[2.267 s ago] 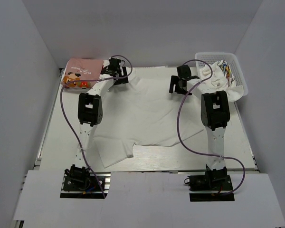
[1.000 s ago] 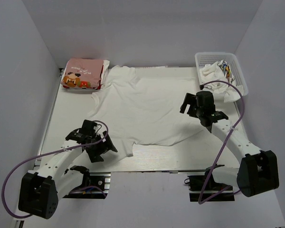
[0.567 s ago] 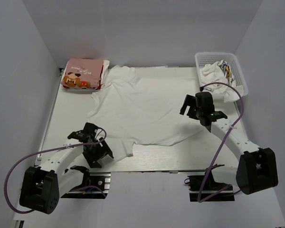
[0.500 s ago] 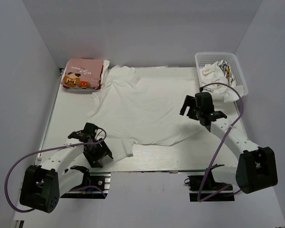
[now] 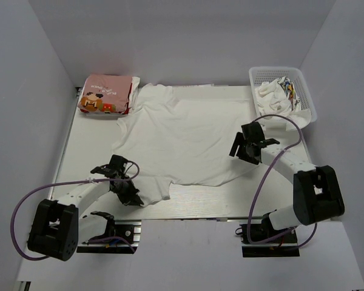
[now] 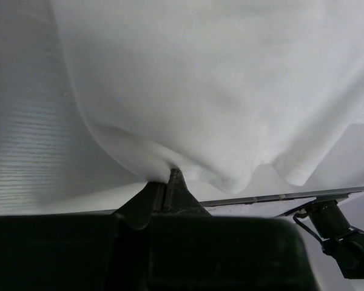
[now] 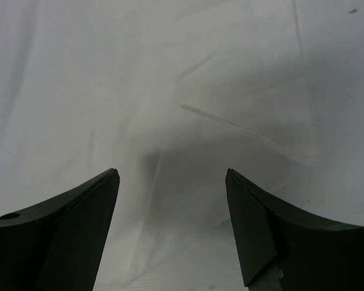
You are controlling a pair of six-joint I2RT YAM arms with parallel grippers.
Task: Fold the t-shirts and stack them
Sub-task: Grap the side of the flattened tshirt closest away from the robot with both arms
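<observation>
Cloth first: the white tee [image 5: 188, 136] lies spread open in the middle of the table [image 5: 88, 154], mostly flat with a few wrinkles, and it is not yet folded; the pink tee [image 5: 106, 94] sits folded at the far left corner, just beside the far edge of the white one; the left gripper [image 5: 132, 195] is at the near left corner of the white tee, which looks like a sleeve; in the left wrist view its jaws are closed together on a small pinch of the cloth [image 6: 218, 91], and the fabric bunches up around the tips [image 6: 168, 180]; the right gripper [image 5: 241, 148] is over the right edge of the same tee; in its wrist view the jaws stand wide apart with only flat cloth [image 7: 170, 73] between them, so it holds nothing, and I cannot tell if the tips touch the fabric; the basket [image 5: 304, 91] at the far right holds more crumpled cloth

I judge that the first fold of the white tee is only starting, with one side gripped and the other not; the next move calls for the right gripper to go down and close on the edge under it, then for both arms to lift together and carry the cloth across evenly; the left pinch is thin and could slip if pulled too quickly
</observation>
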